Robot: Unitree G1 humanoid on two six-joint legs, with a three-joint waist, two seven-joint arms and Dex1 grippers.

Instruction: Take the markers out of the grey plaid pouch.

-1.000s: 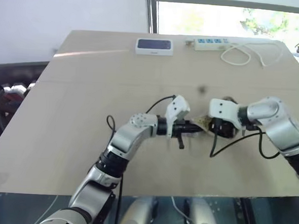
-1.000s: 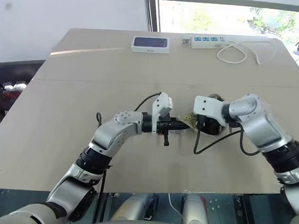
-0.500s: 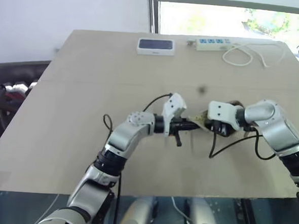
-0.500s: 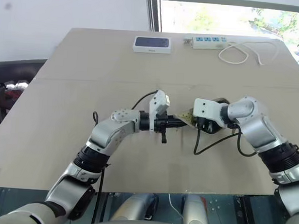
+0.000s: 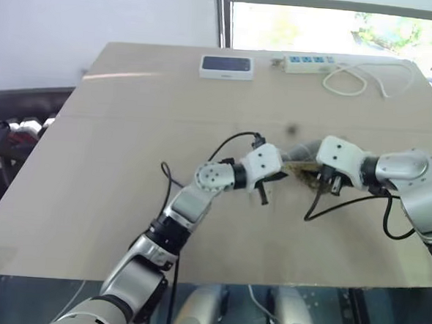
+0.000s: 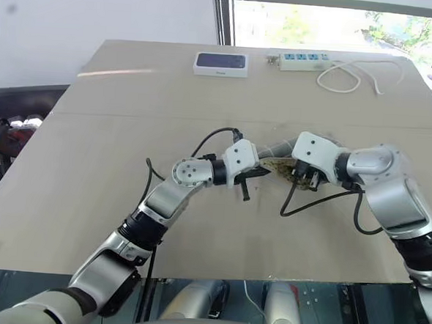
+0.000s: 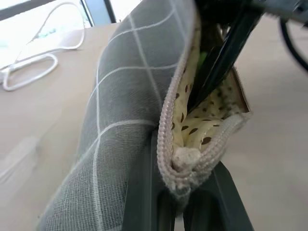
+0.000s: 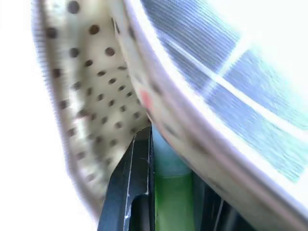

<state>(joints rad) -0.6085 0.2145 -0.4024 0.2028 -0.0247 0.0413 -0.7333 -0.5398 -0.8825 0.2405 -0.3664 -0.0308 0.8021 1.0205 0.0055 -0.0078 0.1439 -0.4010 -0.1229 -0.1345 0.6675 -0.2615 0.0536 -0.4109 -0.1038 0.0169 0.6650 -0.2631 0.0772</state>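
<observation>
Pouch (image 6: 278, 166) hangs just above the table (image 6: 130, 127) mid-scene, between your two arms, its long axis running left to right. Your left gripper (image 7: 185, 202) has its jaws clamped on the zipper end, holding the mouth open toward the right. Your right gripper (image 8: 166, 202) reaches inside that mouth, jaws nearly closed on a green marker (image 8: 172, 197) lying along the pouch. Draw it out rightward.

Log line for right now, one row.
left tool: shut on pouch edge | right tool: inside pouch, shut on green marker | marker not yet out
</observation>
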